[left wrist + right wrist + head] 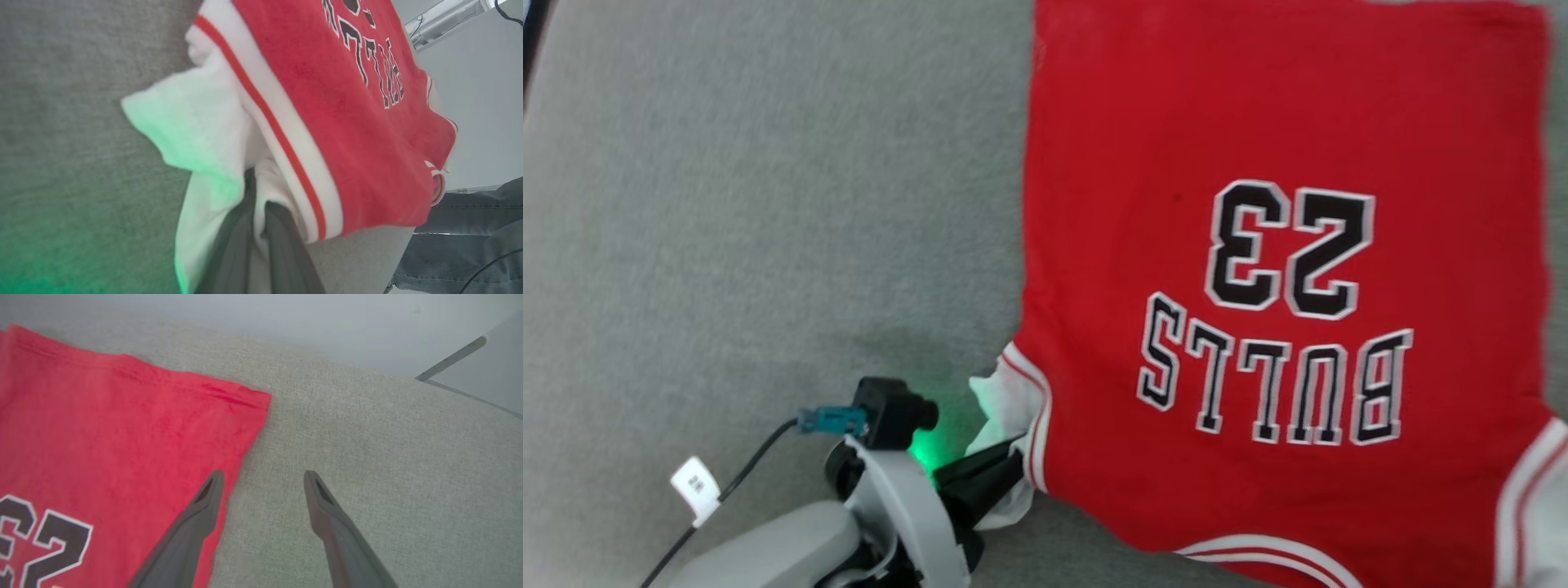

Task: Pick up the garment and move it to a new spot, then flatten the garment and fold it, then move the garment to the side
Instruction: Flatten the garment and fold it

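The garment (1282, 122), a red jersey with white sleeves and black numerals, lies spread on the grey cloth surface, its lettering upside down in the head view. My left gripper (1013, 465) is shut on the white sleeve at the garment's lower left corner. In the left wrist view the sleeve (196, 130) bunches around the closed dark fingers (282, 237). My right gripper (263, 477) stands open over the grey cloth, just beside the garment's hem corner (249, 400), with nothing between its fingers.
The grey fabric surface (768, 204) stretches wide to the left of the garment. A person's jeans-clad leg (470, 228) stands past the surface's edge in the left wrist view. A pale wall (286, 318) rises behind the surface's far edge.
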`<state>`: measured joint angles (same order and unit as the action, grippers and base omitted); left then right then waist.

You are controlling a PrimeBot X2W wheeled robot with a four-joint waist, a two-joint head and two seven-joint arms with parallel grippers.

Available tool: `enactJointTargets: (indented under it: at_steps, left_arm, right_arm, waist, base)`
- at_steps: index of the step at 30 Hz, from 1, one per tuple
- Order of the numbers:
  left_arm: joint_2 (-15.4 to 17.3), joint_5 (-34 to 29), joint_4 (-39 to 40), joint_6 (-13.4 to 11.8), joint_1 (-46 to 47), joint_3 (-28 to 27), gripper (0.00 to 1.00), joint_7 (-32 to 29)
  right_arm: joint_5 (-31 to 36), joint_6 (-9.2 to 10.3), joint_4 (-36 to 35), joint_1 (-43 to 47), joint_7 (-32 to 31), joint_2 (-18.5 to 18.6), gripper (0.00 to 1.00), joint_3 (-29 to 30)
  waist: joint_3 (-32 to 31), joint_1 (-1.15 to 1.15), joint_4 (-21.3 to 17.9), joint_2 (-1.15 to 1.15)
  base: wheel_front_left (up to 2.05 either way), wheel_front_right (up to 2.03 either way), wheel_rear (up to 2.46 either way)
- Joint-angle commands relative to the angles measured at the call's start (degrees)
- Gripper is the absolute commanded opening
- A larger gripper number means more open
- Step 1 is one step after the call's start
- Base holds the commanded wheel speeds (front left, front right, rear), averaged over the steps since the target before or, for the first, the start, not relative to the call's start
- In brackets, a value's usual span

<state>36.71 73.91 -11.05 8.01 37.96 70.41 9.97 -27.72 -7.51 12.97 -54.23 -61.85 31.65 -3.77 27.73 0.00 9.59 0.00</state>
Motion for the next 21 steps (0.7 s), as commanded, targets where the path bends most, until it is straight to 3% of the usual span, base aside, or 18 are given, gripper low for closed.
enactJointTargets:
  at_steps: [1, 7, 13, 15, 21]
  left_arm:
    - [-4.81, 0.39, -2.91, -1.0, 1.05, 1.15, 0.0, -1.12]
    - [-5.97, 0.61, -3.92, -1.3, 2.76, 1.84, 0.0, -0.81]
    - [-6.0, 2.83, -3.47, -1.38, 3.6, 2.29, 0.0, 0.5]
    - [-6.07, 3.58, -3.58, -1.41, 3.98, 2.38, 0.0, 1.02]
    - [-3.99, 5.74, -5.25, -1.43, 2.78, 0.56, 0.0, 3.81]
  right_arm:
    - [2.54, 0.05, 3.81, -3.62, -0.67, 0.39, 1.0, -1.46]
    - [5.96, 0.05, 13.86, -9.54, -0.81, -0.35, 1.0, -2.32]
    - [7.86, 0.04, 21.27, -10.68, -1.86, -2.06, 1.0, -5.83]
    - [6.88, 0.0, 22.34, -10.77, -1.53, -2.86, 0.0, -6.85]
    - [3.69, 0.0, 23.42, -10.32, 2.81, -2.15, 0.0, -8.23]
  waist:
    - [6.17, 0.0, 5.42, 0.0]
    - [7.7, 0.0, 7.21, 0.0]
    - [8.36, 0.0, 6.59, 0.0]
    - [8.17, 0.0, 6.18, 0.0]
    - [4.54, 0.0, 3.71, 0.0]
  base:
    - [0.0, 0.0, 0.0]
    - [0.0, 0.0, 0.0]
    - [0.0, 0.0, 0.0]
    - [0.0, 0.0, 0.0]
    - [0.0, 0.0, 0.0]
